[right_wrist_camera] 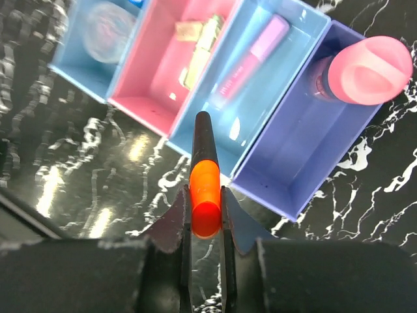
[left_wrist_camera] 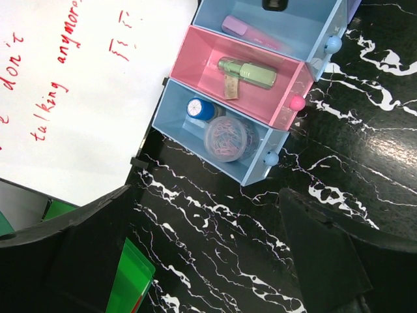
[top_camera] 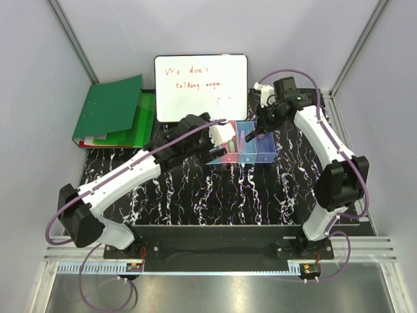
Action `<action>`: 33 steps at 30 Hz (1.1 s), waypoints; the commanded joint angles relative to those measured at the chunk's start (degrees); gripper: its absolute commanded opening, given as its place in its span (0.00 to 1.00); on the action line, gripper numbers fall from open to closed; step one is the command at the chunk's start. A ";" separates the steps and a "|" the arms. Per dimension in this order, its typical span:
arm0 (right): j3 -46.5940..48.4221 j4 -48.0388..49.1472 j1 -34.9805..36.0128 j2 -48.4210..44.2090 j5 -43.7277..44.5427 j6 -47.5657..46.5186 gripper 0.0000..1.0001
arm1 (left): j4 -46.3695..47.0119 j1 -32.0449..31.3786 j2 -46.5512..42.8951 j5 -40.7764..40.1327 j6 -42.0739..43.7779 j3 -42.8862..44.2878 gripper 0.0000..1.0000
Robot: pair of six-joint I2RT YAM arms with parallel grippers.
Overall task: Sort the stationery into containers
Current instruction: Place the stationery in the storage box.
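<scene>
Four joined bins [right_wrist_camera: 260, 190] line the tabletop [left_wrist_camera: 221, 254]; right fingers [right_wrist_camera: 174, 225] clamp an orange marker [right_wrist_camera: 205, 195] across a blue bin's near rim. Left fingers [left_wrist_camera: 78, 261], spread apart, hover over open tabletop beside the row's end.

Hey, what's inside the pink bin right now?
The pink bin holds a pale green marker with a small tan piece lying beside it. Only the floor directly under those two is covered.
</scene>
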 commanded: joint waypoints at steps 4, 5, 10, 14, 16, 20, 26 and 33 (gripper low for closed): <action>-0.38 0.54 2.26 4.24 5.22 -5.08 0.00 | 2.62 1.39 -2.83 -0.93 0.50 1.83 0.99; -0.56 0.72 3.13 4.68 5.83 -5.17 0.00 | 2.70 1.56 -3.01 -0.84 0.24 1.83 0.99; -0.65 0.72 4.72 7.58 6.80 -6.22 0.00 | 3.41 2.18 -3.01 -0.40 -0.38 2.00 0.99; -1.35 1.25 5.69 9.08 7.24 -6.57 0.00 | 3.67 2.27 -2.92 -0.14 -0.73 2.44 0.99; -1.96 1.43 6.21 9.87 7.42 -6.66 0.00 | 3.67 2.27 -3.18 -0.05 -0.73 2.62 0.99; -1.97 1.60 6.83 11.19 7.33 -6.84 0.00 | 3.32 2.36 -3.89 -0.05 -0.47 2.09 0.99; 0.58 2.13 7.01 14.26 7.59 -7.10 0.01 | 2.79 2.62 -4.95 0.30 -0.38 0.86 0.99; 4.62 2.57 7.18 16.55 8.64 -7.54 0.24 | 2.53 3.23 -5.38 1.36 -1.52 -0.19 0.99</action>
